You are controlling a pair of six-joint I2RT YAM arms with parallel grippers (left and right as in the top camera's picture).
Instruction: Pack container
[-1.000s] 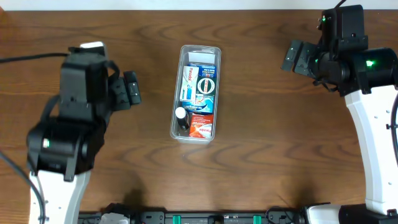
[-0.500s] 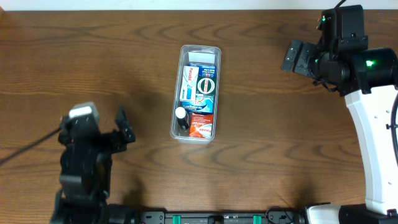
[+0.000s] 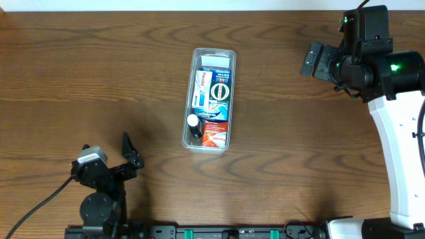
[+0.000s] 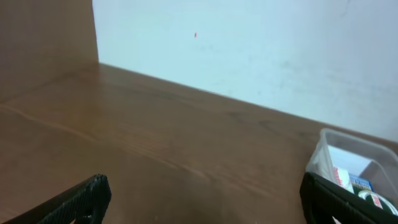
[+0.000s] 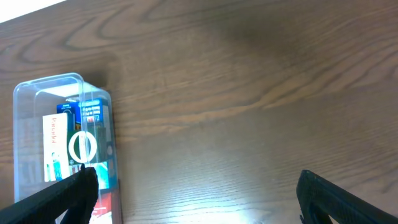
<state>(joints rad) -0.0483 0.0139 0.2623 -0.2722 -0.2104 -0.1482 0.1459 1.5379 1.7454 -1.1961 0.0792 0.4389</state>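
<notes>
The clear plastic container (image 3: 210, 99) stands in the middle of the table, long side running front to back. Inside lie a blue and white carton (image 3: 214, 89), a red and white box (image 3: 215, 135) and a small dark bottle with a white cap (image 3: 193, 123). My left gripper (image 3: 130, 154) is open and empty at the front left, high over the wood; the container's corner (image 4: 357, 163) shows at its right. My right gripper (image 3: 315, 60) is open and empty at the far right; its view shows the container (image 5: 62, 146) at the left.
The tabletop is dark brown wood (image 3: 292, 146). A white wall (image 4: 249, 50) runs along the table's far edge. A black rail (image 3: 219, 232) lies along the front edge between the arm bases.
My left arm has drawn back from the left middle of the table to the front left edge and folded lower. The right arm and the container have not moved.
</notes>
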